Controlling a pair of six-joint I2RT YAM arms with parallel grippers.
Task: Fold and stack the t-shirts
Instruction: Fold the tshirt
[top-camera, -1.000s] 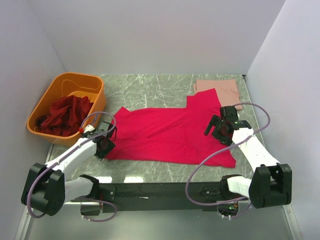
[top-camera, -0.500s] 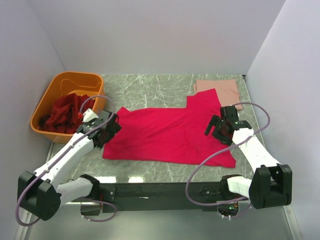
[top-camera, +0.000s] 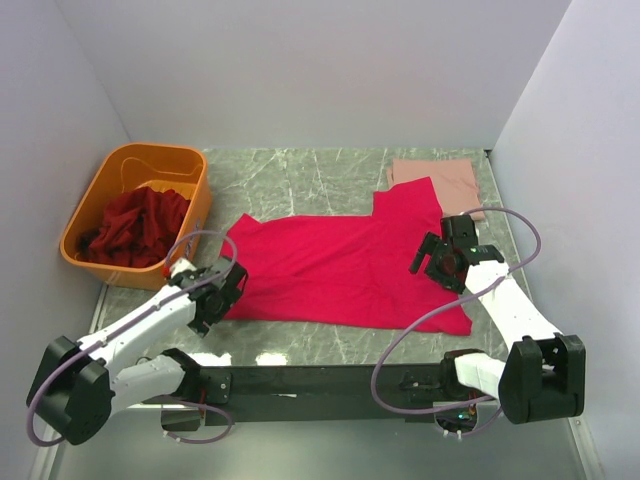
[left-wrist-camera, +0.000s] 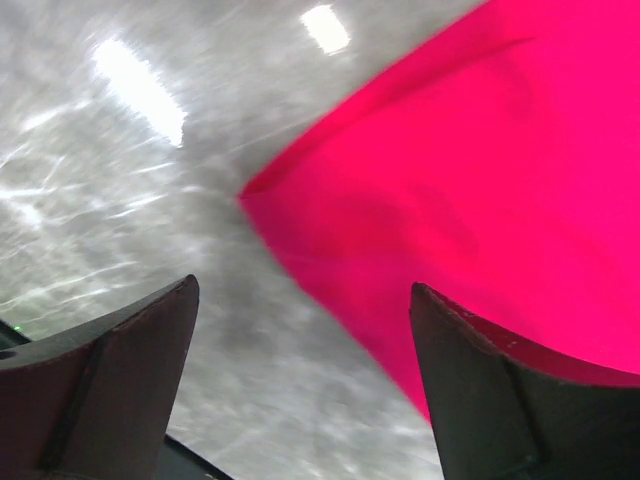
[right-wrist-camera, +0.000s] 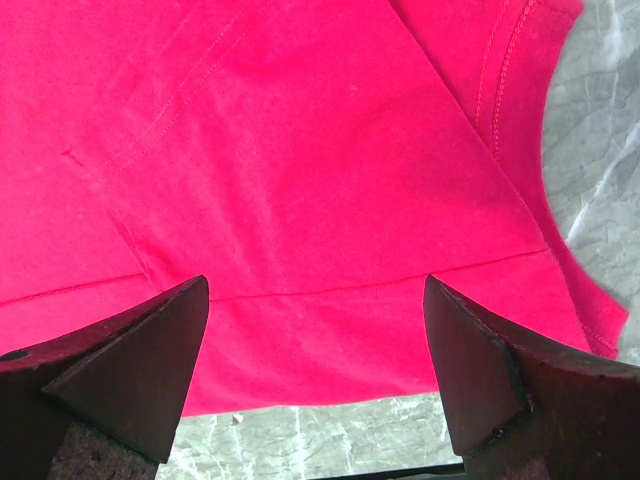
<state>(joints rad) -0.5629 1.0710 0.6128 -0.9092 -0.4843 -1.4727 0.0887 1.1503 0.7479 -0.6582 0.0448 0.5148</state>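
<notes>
The bright pink shirt (top-camera: 340, 270) lay flat on the table (top-camera: 300, 180), already partly folded. The left claw (top-camera: 224, 292) hung wide open and empty by its near left corner, and the right claw (top-camera: 434, 260) hung wide open and empty over its right side, so I think each must drop and pinch an edge next. A folded pale pink shirt (top-camera: 445, 178) touched the far sleeve, and dark red shirts (top-camera: 135, 228) sat in the orange tub (top-camera: 150, 152), out of the way
</notes>
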